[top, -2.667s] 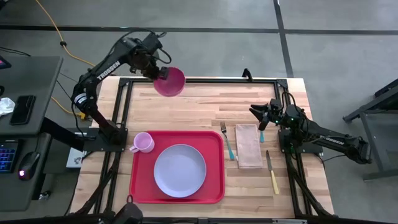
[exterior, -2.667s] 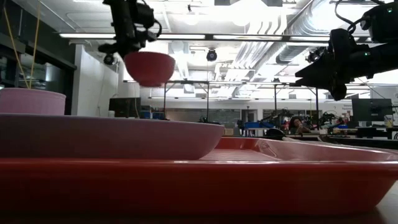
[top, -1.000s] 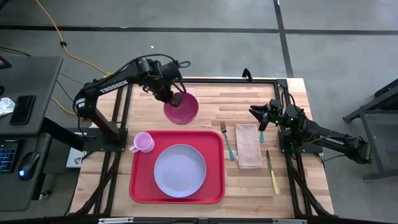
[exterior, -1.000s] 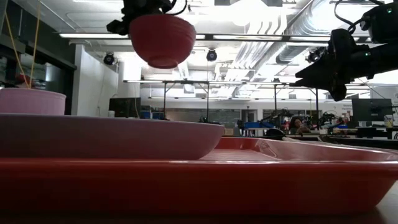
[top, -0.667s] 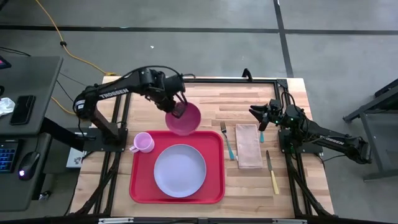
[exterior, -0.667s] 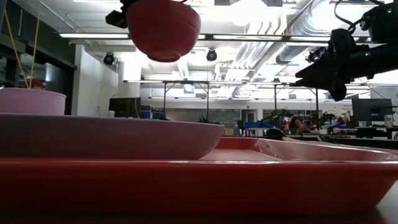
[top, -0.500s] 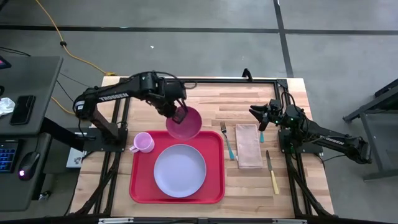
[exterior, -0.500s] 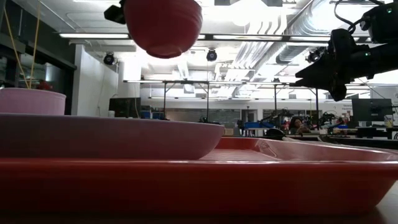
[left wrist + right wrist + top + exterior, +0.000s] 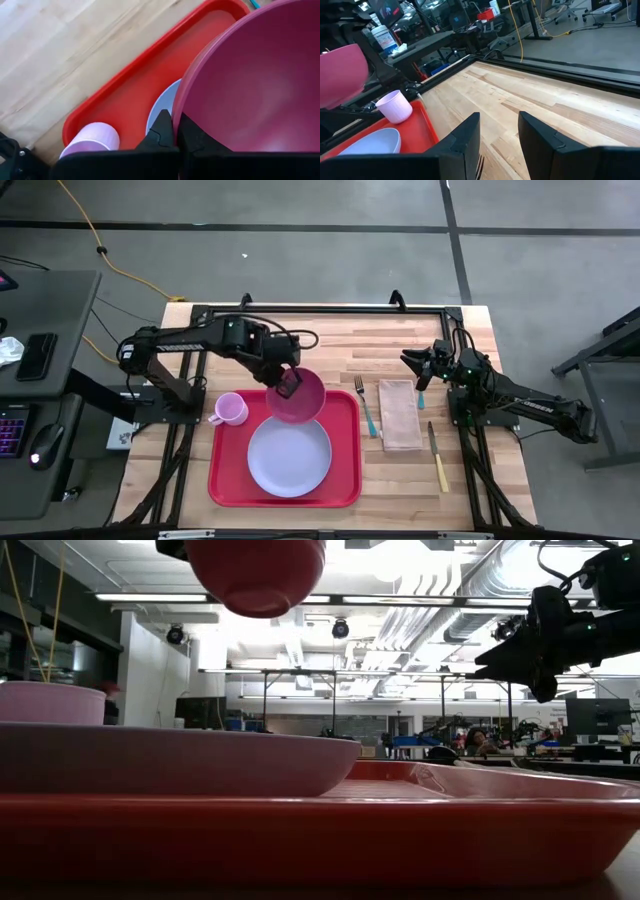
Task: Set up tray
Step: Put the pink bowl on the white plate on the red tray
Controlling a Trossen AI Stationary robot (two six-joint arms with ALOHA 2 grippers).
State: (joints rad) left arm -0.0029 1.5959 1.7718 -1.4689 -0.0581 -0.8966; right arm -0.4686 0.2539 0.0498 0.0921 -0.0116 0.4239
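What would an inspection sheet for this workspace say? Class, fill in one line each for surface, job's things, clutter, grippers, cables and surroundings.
Surface: pale wooden plank table inside a black frame.
Job's things: large flat red plastic tray holds a round pale blue plate and a small pink cup; a deep magenta bowl hangs over the tray's far edge.
Clutter: teal-handled fork, tan rectangular napkin and yellow-handled knife lie right of the tray.
Grippers: left gripper shut on the bowl's rim; right gripper open, empty, raised.
Cables: yellow cable on the floor.
Surroundings: desk with a phone, left.
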